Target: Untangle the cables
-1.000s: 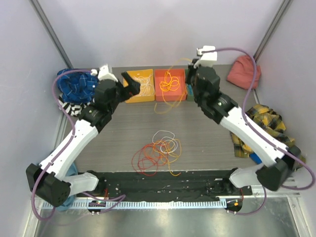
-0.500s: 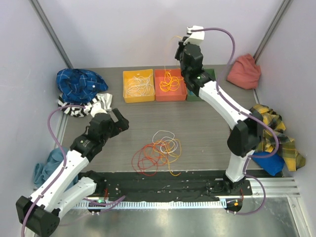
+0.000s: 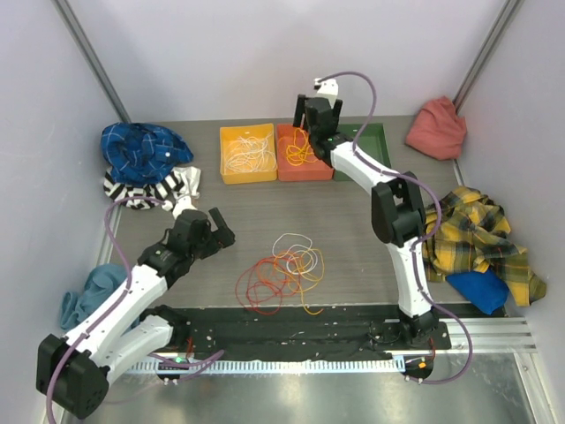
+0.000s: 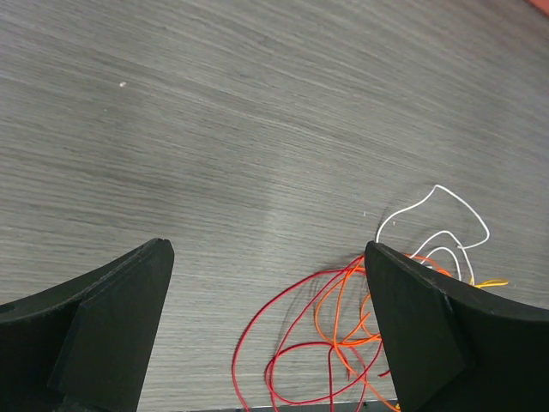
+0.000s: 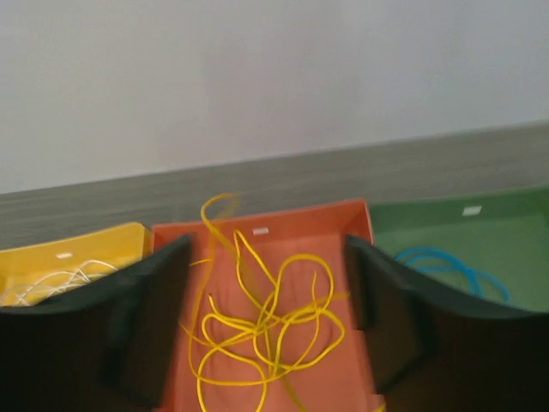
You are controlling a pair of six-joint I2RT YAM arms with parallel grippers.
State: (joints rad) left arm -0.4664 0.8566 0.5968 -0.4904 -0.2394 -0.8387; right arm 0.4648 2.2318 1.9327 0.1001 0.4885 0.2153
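A tangle of red (image 3: 256,287), orange and white (image 3: 302,259) cables lies on the table's middle. My left gripper (image 3: 221,228) hovers left of it, open and empty. In the left wrist view, red (image 4: 283,343) and orange (image 4: 343,318) loops lie between and under the wide fingers of the left gripper (image 4: 266,251), and a white cable (image 4: 446,215) lies to the right. My right gripper (image 3: 305,119) stands open over the orange tray (image 3: 323,168). Loose yellow cables (image 5: 266,326) lie in that tray below the right gripper (image 5: 268,257), with one blurred strand (image 5: 214,215) rising between the jaws.
A yellow tray (image 3: 231,175) holds white cables (image 3: 247,152); a green tray (image 5: 446,232) holds a blue cable (image 5: 446,266). Clothes lie around: blue cloth (image 3: 141,150), striped cloth (image 3: 141,190), red cloth (image 3: 437,128), plaid shirt (image 3: 472,234). A black strip (image 3: 291,322) runs along the near edge.
My right arm swung left over the orange tray and its jaws opened, leaving the yellow cable in the tray. My left arm drew back from the yellow tray toward the tangle.
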